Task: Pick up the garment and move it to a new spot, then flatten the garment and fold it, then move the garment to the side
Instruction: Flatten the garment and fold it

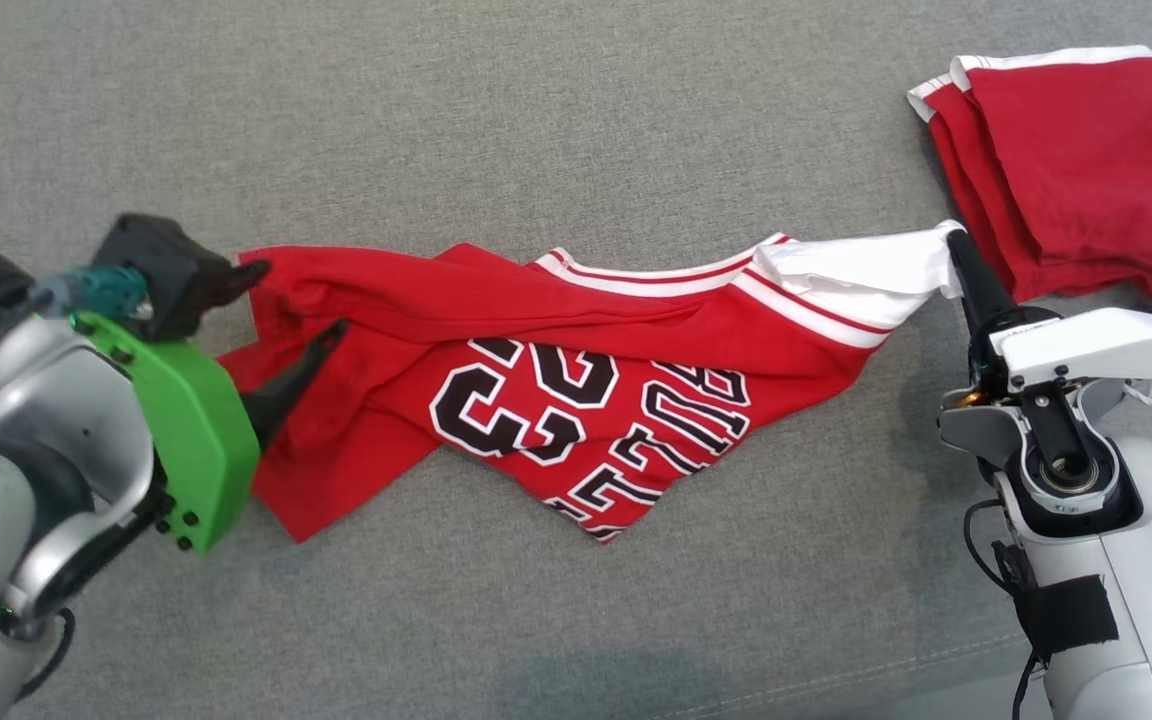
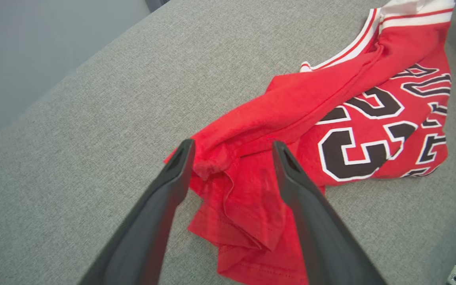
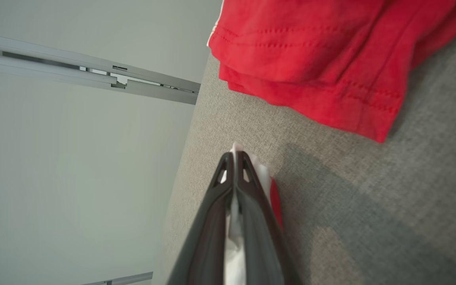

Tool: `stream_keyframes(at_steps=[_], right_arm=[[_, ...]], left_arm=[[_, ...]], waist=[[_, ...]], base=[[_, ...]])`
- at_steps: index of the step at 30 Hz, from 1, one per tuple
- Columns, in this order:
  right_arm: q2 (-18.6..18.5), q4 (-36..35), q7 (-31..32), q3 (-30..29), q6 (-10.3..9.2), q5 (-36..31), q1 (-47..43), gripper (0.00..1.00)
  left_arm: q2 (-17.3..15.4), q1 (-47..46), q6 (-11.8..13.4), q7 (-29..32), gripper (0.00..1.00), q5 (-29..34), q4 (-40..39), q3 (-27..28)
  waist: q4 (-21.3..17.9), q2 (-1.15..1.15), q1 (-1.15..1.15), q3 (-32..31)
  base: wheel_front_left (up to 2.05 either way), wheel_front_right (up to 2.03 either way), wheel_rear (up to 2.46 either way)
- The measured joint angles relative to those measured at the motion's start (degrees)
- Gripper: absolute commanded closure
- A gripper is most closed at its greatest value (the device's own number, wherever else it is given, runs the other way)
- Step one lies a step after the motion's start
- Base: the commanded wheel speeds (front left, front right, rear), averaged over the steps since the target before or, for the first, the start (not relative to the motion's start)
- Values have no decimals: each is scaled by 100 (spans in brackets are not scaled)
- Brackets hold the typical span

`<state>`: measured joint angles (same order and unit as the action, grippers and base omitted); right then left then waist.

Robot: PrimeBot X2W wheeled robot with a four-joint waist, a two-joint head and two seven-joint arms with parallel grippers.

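The grey woven cloth surface [image 1: 576, 120] lies bare in a broad band beyond the garment and in another band nearer the robot. In the left wrist view its edge runs on a slant at the upper left, well apart from the cloth. In the right wrist view the edge passes just beside the right gripper [image 3: 234, 156], with a pale wall and a grey metal rail [image 3: 93, 71] past it.

The red sports jersey with black-and-white numerals and white striped trim [image 1: 536, 330] lies mid-surface, stretched sideways between the two arms. It is soft knit, rumpled into long folds, with its printed face up and a stitched hem bunched at the left end. Its white-banded end is drawn out to a point at the right. A second red garment with white edging [image 1: 1076, 160], folded into a flat stack, rests at the far right corner, near that white point but apart from it.

The left gripper [image 1: 298, 300] has its two long dark fingers [image 2: 164, 206] spread wide, straddling the bunched hem and gripping nothing; whether they touch the cloth I cannot tell. The right gripper's fingers are pressed together, pinching the jersey's white end between them.
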<state>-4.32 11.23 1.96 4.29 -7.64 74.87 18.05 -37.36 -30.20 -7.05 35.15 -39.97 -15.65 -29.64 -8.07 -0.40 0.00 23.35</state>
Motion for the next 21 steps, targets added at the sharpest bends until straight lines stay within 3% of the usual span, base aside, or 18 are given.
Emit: stream_keyframes(at_steps=[4, 14, 21], right_arm=[[34, 1, -42, -24, 0, 42, -72, 100], [70, 8, -42, 23, 0, 137, -99, 100], [85, 37, -42, 134, 0, 143, -102, 100]], left_arm=[[131, 270, 0, -474, 0, 505, 2, -199], [36, 381, 0, -1283, 0, 1819, 335, -715], [42, 339, 0, -1699, 0, 2252, 786, -812]], waist=[[89, 0, 0, -21], [135, 0, 0, -15], [17, 0, 0, -4]], base=[[0, 0, 0], [0, 0, 0], [0, 0, 0]])
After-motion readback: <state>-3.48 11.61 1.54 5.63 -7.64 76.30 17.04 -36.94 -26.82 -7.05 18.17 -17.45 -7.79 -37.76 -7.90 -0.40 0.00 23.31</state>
